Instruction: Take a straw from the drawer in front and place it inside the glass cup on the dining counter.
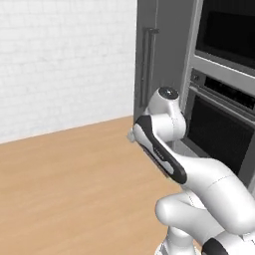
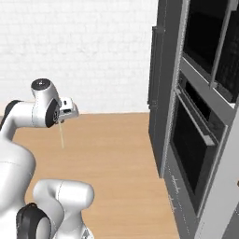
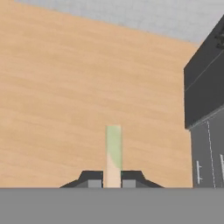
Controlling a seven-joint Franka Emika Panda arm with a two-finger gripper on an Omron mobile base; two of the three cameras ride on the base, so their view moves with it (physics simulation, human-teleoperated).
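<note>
My gripper (image 2: 59, 122) is shut on the straw (image 2: 61, 136), a thin pale stick hanging straight down from it above the wooden floor. In the hand view the straw (image 3: 113, 151) stands up between the two dark fingertips (image 3: 91, 178), pale green at its far end, with my gripper (image 3: 113, 180) closed around its base. The arm is folded up close to the base, the hand held out to the left in the right base view. The drawer, the glass cup and the dining counter are out of view.
A tall dark cabinet with built-in ovens (image 2: 200, 140) rises on the right, and the ovens (image 1: 221, 114) stand across open floor from the arm. Beside them is a grey door with a vertical handle (image 1: 148, 64). Light wooden floor (image 2: 116, 163) stretches to a white brick wall (image 2: 93, 46).
</note>
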